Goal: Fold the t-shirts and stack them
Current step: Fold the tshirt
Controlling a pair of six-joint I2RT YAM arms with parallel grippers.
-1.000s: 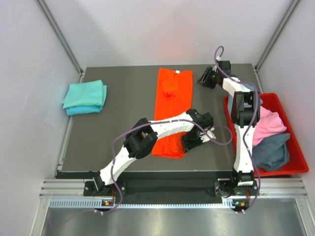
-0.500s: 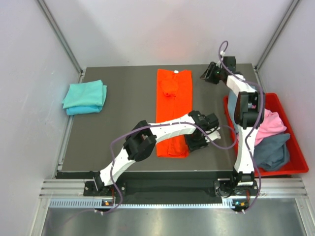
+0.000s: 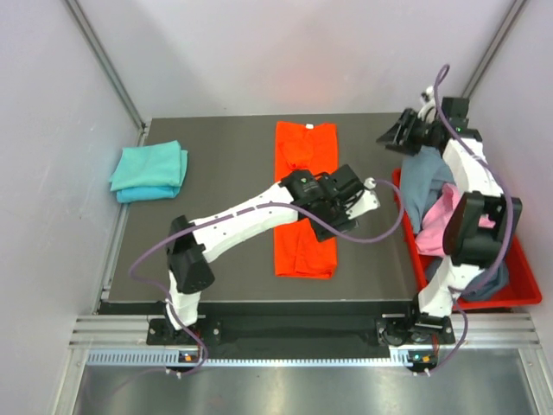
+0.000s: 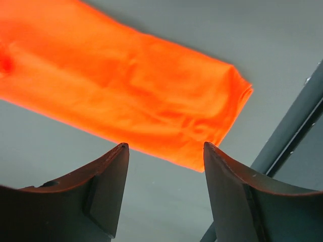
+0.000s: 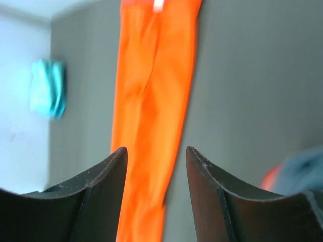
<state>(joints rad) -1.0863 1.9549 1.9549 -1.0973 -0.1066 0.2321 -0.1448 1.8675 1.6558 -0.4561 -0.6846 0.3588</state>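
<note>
The table (image 3: 216, 251) is showing bare grey surface on both sides of its middle, with wide room between the left edge and the centre and a narrower band toward the right edge. A red bin (image 3: 521, 281) is sitting just off the right edge, holding a pink shirt (image 3: 439, 226) and a grey-blue shirt (image 3: 422, 177). Two folded teal shirts (image 3: 149, 169) are lying stacked at the left edge.

The orange shirt (image 3: 304, 246) is lying in the middle as a long narrow strip running from the far edge toward the near edge, its white label (image 3: 311, 126) at the far end, its surface mostly flat with soft creases.

The left gripper (image 4: 165, 147) is hovering over the strip's right side, fingers spread and holding nothing. The right gripper (image 5: 155, 148) is hanging near the far right corner, fingers likewise apart and empty.
</note>
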